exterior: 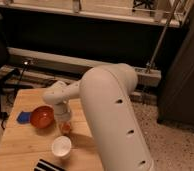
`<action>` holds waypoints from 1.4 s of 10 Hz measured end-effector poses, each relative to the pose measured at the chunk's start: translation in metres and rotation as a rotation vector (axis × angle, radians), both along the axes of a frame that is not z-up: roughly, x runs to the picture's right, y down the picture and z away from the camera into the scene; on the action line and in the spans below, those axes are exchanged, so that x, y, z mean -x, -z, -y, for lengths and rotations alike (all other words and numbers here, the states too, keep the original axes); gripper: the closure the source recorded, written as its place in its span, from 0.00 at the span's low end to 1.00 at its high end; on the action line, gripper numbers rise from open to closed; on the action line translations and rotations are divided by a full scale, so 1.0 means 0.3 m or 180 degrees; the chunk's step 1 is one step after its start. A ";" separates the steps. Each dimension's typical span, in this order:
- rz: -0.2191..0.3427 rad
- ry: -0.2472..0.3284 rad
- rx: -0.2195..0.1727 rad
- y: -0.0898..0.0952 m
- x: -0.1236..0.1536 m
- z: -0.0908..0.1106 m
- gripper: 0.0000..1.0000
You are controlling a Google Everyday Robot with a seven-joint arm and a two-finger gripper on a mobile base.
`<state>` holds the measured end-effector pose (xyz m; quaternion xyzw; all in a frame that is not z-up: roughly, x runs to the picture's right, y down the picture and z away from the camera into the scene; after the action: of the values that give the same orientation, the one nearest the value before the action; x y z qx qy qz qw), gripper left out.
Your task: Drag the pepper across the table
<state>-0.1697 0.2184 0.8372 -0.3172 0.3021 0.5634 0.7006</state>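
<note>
The small orange pepper [66, 128] lies on the light wooden table [25, 147], just right of the bowl. My gripper [64, 122] points down with its fingers closed on the pepper, and its lower end hides the pepper's top. The big white arm [115, 115] reaches in from the lower right and hides the right part of the table.
A round red-orange bowl [42, 116] sits just left of the gripper. A blue object [23, 118] lies left of the bowl. A white cup [61, 146] stands in front of the pepper. A black-and-white striped object [49, 165] lies at the table's front edge.
</note>
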 end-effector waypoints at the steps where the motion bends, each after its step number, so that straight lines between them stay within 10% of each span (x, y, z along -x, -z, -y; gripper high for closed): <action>1: -0.0021 -0.0017 0.0003 -0.004 -0.010 0.003 0.70; 14: -0.0488 -0.0490 -0.0042 -0.097 -0.293 0.077 0.70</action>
<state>-0.0817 0.1954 0.8664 -0.2907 0.3259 0.6401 0.6321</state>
